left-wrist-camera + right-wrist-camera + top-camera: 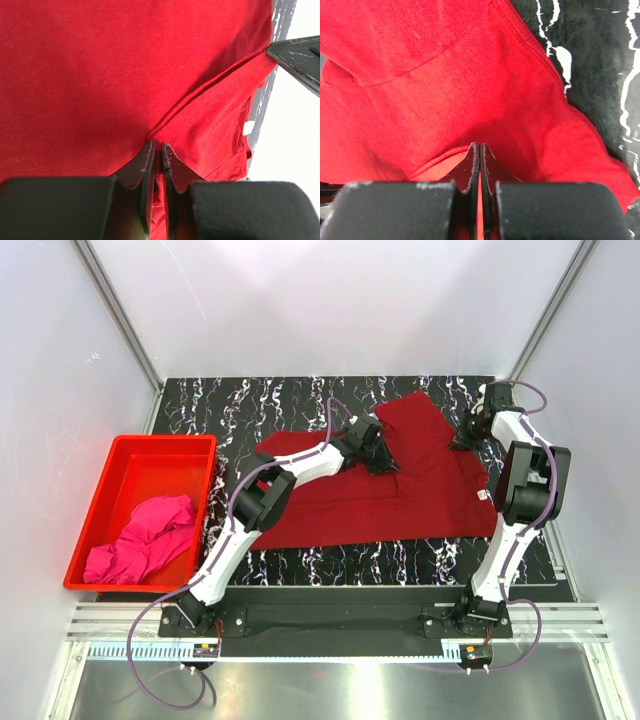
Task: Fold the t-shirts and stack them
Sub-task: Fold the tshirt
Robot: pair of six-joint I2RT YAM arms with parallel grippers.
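The dark crimson t-shirt point(400, 495) lies spread across the black marbled table point(250, 410), its small white label point(481, 497) near the right edge. My left gripper point(375, 452) is down on the shirt's upper middle. In the left wrist view its jaws point(156, 148) are shut on a pinch of red cloth point(100, 75) beside a seam. My right gripper point(468, 436) sits at the shirt's upper right edge. The right wrist view shows it point(480, 148) shut on a fold of the red cloth point(445, 90). The magenta pink t-shirt point(145, 538) lies crumpled in the bin.
A rigid red plastic bin point(160, 452) stands at the left of the table. White walls close in the back and both sides. Bare marbled table point(600, 60) shows just right of the shirt's hem in the right wrist view.
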